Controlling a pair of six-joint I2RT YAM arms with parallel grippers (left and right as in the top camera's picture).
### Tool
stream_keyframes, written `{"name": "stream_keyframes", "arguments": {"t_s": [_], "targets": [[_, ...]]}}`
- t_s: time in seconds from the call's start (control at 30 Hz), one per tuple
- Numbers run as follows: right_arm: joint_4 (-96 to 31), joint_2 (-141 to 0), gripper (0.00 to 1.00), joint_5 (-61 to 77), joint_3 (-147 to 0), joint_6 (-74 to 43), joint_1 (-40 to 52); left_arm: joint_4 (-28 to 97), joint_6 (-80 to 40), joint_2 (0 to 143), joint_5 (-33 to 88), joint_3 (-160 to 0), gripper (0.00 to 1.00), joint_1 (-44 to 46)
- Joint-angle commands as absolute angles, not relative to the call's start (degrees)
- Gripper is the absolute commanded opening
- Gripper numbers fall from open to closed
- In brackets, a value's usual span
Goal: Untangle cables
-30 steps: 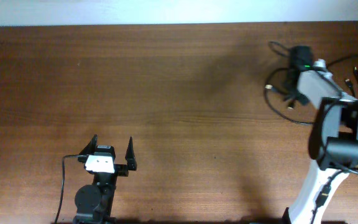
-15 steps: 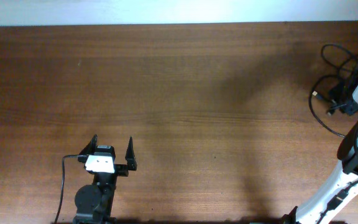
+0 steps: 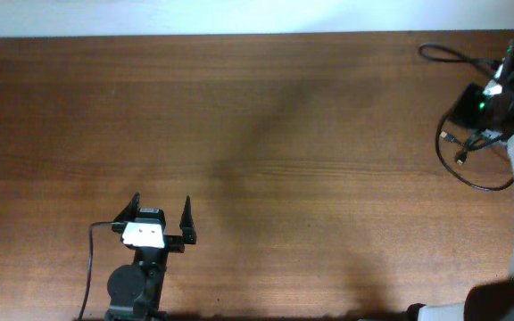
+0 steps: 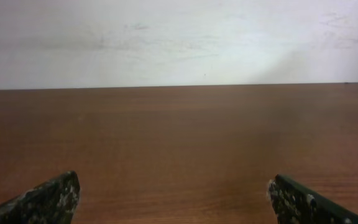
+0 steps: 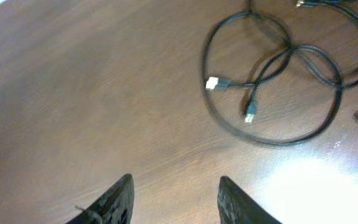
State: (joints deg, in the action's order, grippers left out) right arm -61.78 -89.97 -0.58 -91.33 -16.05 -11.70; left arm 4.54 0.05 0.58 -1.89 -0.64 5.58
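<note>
Evidently the cables lie in a loose heap at the far right edge of the worktop. One wide loop is crossed by other strands, and two small plug ends rest inside that loop. More cord runs out of the right wrist view at the top and the right, so we cannot tell how many cords there are. The right gripper hangs above bare wood just beside the loop, its fingers partly apart with nothing between them. Well away, at the near left, the left gripper sits with its fingers spread wide and empty. We judge the crossing to be the main hazard. A pinch there would likely take two strands at once, and pulling would draw the tangle tighter instead of loosening it. The cords are thin and lie flat, so the fingers may close over one and miss it. A hard tug this close to the edge could drag a cord off the worktop.
</note>
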Motion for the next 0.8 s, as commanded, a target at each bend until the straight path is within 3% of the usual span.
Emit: {"name": "stream_keyframes", "arguments": {"t_s": [0.0,0.03,0.1,0.13,0.77], "targets": [[-65.7,-82.3,0.44,-0.6,-92.0,-15.7,-5.5,4.8,0.9,0.3,-1.7,-0.5,0.99,5.2],[-66.8,-80.6,0.51,-0.6,-92.0,-15.7,-3.7,4.8,0.9,0.3,-1.7,-0.5,0.99,5.2],[-69.9,-77.0,0.9,-0.6,-92.0,-15.7,1.4,4.8,0.9,0.3,-1.7,-0.5,0.99,5.2],[-70.6,-76.4,0.99,-0.6,-92.0,-15.7,2.6,4.8,0.9,0.3,-1.7,-0.5,0.99,5.2],[-74.0,-78.0,0.99,-0.6,-92.0,-15.6,5.3,4.8,0.9,0.3,-1.7,-0.5,0.99,5.2]]}}
